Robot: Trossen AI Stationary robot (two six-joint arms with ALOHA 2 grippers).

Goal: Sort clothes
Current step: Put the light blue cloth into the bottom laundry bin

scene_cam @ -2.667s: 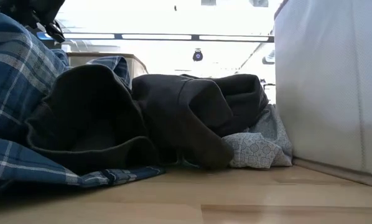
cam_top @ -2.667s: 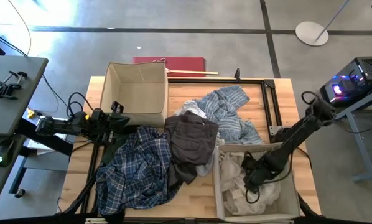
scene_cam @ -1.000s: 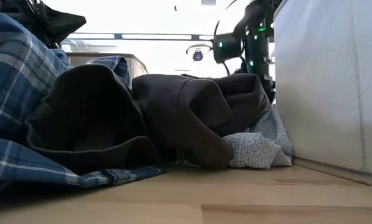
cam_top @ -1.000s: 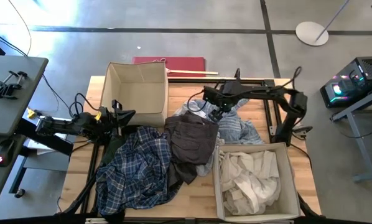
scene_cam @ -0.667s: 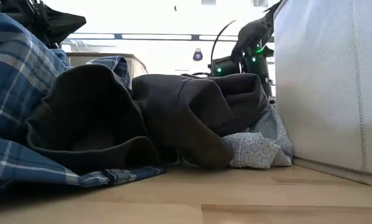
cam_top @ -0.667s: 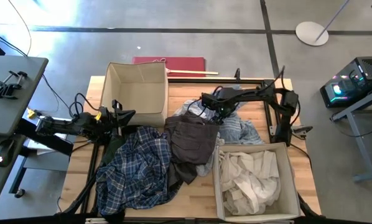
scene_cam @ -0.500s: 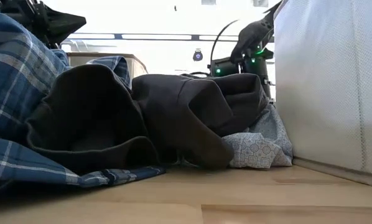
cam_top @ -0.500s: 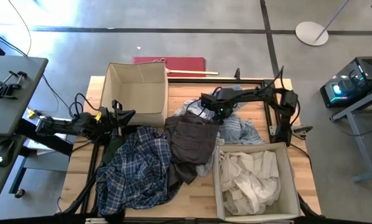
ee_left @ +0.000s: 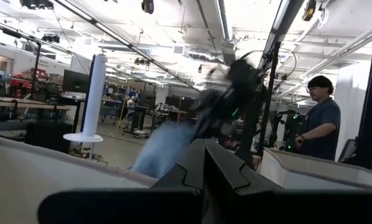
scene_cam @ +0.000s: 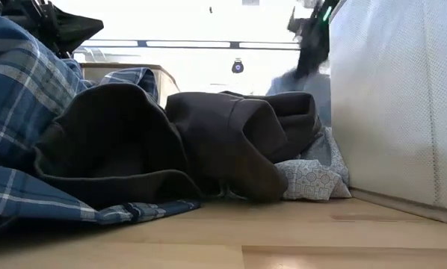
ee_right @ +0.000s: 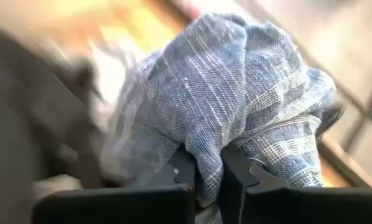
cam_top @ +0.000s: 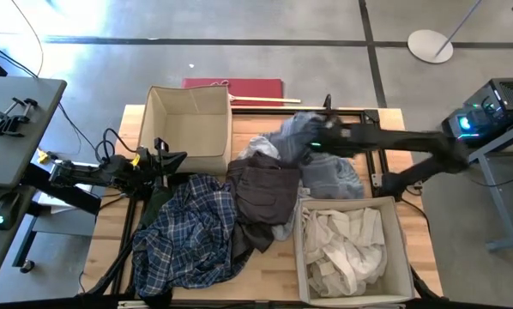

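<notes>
The clothes lie mid-table: a blue-and-white plaid shirt, a dark grey garment and a pale blue woven garment. White ones fill the right beige box. My right gripper is above the far middle of the table, shut on a bunch of the pale blue garment. In the low view that garment rises behind the dark grey one. My left gripper waits shut at the left, beside the left beige box. My right gripper pinches a gathered bunch of the pale blue garment between its two fingers, several layers together. The fingers slant down from the table's right side. The held part is lifted and bulges past the fingertips, while the rest trails down to the table.
A black metal frame stands at the far right of the table. A patterned white cloth lies against the right box's wall. A person stands in the room beyond the table.
My right gripper has shut on the pale blue garment and has gone quickly upward with it. The held part is bunched and lifted clear; the rest stays on the table. The dark grey garment has shifted slightly.
</notes>
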